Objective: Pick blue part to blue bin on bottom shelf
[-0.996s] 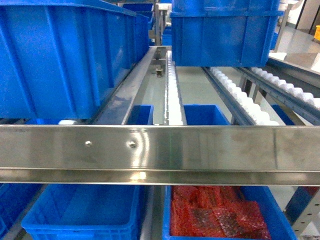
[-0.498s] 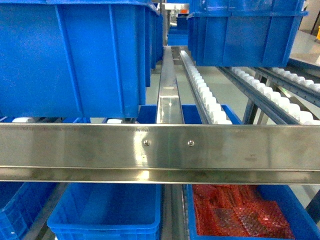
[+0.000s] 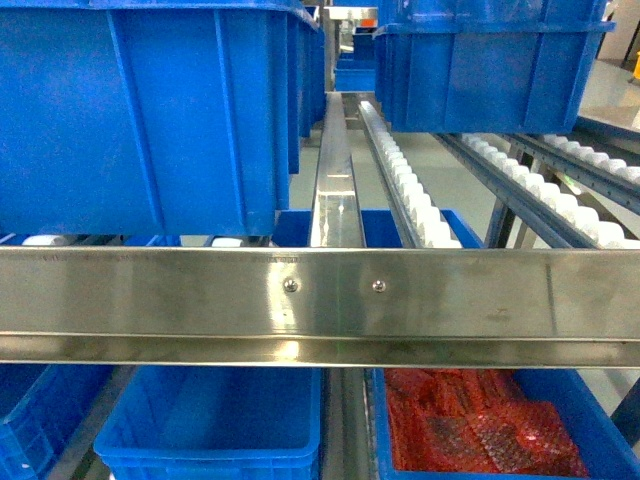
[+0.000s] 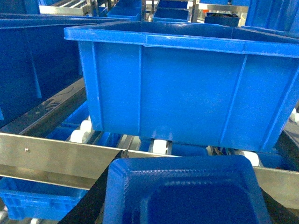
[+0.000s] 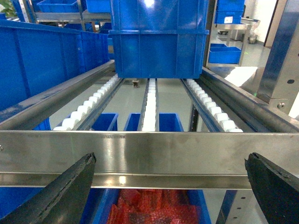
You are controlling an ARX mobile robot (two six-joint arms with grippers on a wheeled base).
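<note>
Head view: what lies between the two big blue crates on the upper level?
A steel divider rail and a white roller track, seen in the head view.

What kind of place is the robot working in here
Most likely a factory or warehouse parts-storage area. A stainless-steel flow rack carries white roller tracks with large blue crates sitting on them, and a lower crate holds red bagged pieces. More racks and bins stand on the bare floor behind.

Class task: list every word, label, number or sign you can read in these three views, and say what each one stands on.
No text can be read in any view.
Faint engraved marks sit on the flat stainless-steel front lip, just left of its two screws: too small and blurred to read.
The large blue moulded plastic crates show no labels.
</note>
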